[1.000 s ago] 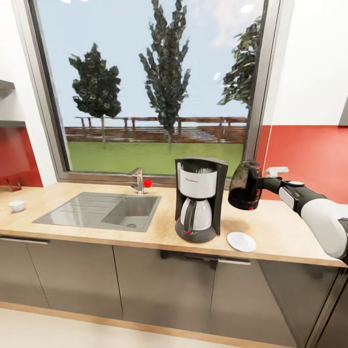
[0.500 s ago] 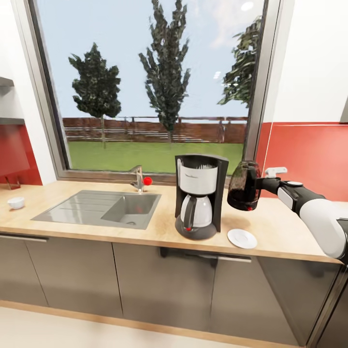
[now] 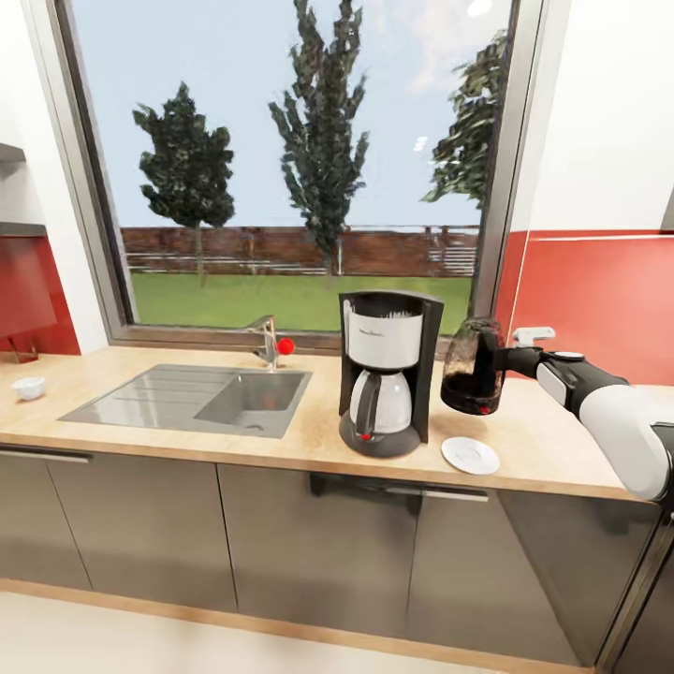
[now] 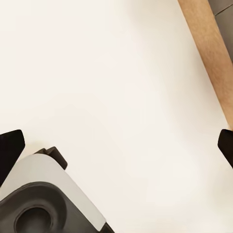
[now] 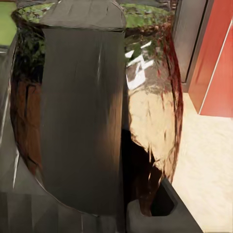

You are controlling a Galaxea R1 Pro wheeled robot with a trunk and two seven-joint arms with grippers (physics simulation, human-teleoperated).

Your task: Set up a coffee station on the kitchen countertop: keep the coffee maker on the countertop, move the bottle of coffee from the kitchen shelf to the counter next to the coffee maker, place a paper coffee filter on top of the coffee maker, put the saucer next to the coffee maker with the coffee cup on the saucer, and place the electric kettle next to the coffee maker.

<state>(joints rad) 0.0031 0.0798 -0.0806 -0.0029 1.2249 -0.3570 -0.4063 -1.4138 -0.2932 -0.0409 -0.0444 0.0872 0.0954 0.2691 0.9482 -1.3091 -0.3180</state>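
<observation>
The black and white coffee maker stands on the wooden countertop, right of the sink. My right gripper is shut on the handle of the dark glossy electric kettle, which it holds nearly upright, low over the counter, just right of the coffee maker. In the right wrist view the kettle and its black handle are seen close up. A white saucer lies near the counter's front edge, below the kettle. A small white cup sits at the counter's far left. My left gripper is open over the pale floor.
A steel sink with a faucet takes up the counter's left half. A large window is behind, with red backsplash at the right. Grey cabinet fronts run below the counter. A wooden plinth strip crosses the left wrist view.
The camera has shifted slightly. The kettle has come down and closer to upright beside the coffee maker, still in my right gripper.
</observation>
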